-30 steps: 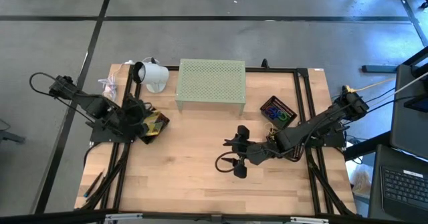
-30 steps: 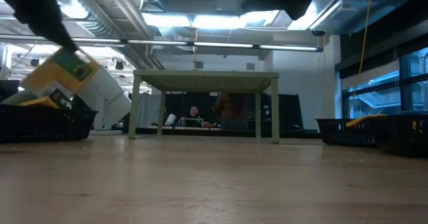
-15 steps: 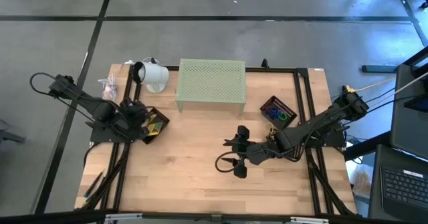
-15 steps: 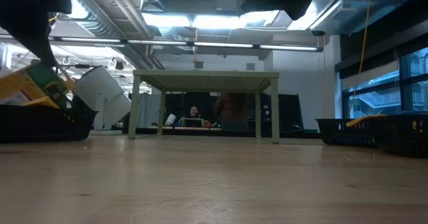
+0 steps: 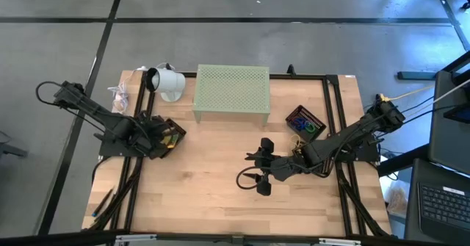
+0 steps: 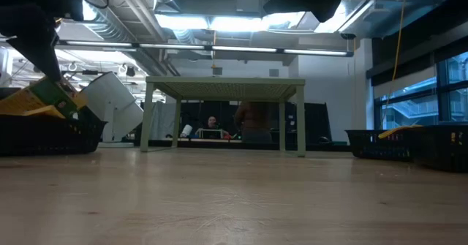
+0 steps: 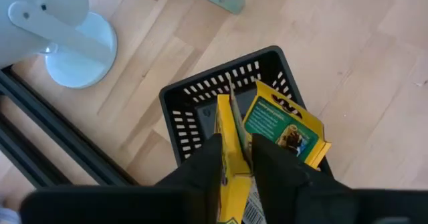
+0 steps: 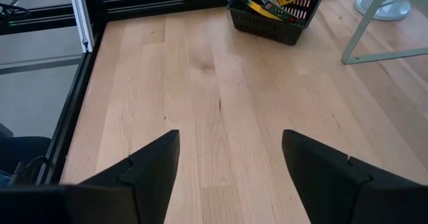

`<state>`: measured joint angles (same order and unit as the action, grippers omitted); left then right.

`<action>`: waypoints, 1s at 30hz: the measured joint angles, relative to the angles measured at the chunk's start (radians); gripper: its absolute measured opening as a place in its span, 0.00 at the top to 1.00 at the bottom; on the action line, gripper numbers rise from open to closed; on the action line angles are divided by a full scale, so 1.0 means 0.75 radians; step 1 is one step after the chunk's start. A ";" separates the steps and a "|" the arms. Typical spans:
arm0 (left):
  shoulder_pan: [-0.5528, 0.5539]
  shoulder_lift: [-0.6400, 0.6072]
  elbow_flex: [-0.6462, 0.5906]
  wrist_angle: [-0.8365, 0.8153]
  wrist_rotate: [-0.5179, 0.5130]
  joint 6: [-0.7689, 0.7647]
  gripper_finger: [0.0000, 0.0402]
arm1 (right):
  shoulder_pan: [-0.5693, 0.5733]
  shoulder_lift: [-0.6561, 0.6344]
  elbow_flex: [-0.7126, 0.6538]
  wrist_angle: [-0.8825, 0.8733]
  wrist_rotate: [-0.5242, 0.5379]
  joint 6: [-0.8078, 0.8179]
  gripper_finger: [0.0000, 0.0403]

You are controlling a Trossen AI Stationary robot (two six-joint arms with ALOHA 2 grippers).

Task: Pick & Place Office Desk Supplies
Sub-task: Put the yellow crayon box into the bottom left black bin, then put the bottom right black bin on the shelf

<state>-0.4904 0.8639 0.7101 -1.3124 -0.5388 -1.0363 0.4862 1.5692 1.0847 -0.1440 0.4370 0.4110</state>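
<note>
My left gripper [image 5: 157, 132] hangs over the black mesh tray [image 7: 200, 90] at the table's left side, opening around a small yellow box [image 7: 231, 127]. A second yellow-green box [image 7: 284, 127] leans inside that tray. In the low view the first box [image 6: 40, 99] is tilted just above the tray [image 6: 44, 135]. My right gripper [image 5: 263, 165] is open above the bare table centre, touching nothing. Coloured clip rings lie in a second black tray [image 5: 305, 123] at the right. My left gripper is letting go of the yellow box between its two fingers [image 7: 207, 164], across its thin edge [image 7: 227, 147]. The fingers come from above, slanting down. The box is tilted, and its lower end dips into the mesh tray; whether it rests on anything there is hidden.
A pale green perforated stand [image 5: 231, 90] stands at the far middle of the table. A white lamp-like object [image 5: 167, 81] sits at the far left, close to the left tray. Black frame rails run along both sides. Bare wood lies between the arms and along the near edge.
My left gripper has moved down toward the left tray and is now opening around the yellow box. The box has dropped from well above the tray down to its rim and stayed tilted.
</note>
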 joint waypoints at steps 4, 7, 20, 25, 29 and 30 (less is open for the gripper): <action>0.000 0.004 0.000 0.011 0.000 -0.041 0.73 | 0.000 0.000 0.000 0.000 -0.001 0.000 0.34; 0.000 0.003 0.001 0.015 0.000 -0.054 0.69 | 0.000 0.000 0.000 0.000 -0.001 0.000 0.34; 0.000 0.003 0.160 0.067 -0.101 0.015 0.65 | 0.000 0.001 0.000 0.000 -0.001 0.006 0.34; 0.000 0.021 0.129 0.343 -0.124 0.134 0.65 | 0.000 0.001 0.000 -0.107 -0.056 0.162 0.34; -0.011 0.057 0.108 0.608 -0.125 0.323 0.66 | 0.000 0.001 0.000 -0.374 -0.176 0.442 0.37; -0.014 0.068 0.105 0.673 -0.126 0.372 0.66 | 0.000 0.001 0.000 -0.448 -0.220 0.531 0.38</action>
<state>-0.5009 0.9147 0.7889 -0.8079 -0.6330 -0.7572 0.4862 1.5696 1.0848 -0.4802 0.2716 0.8090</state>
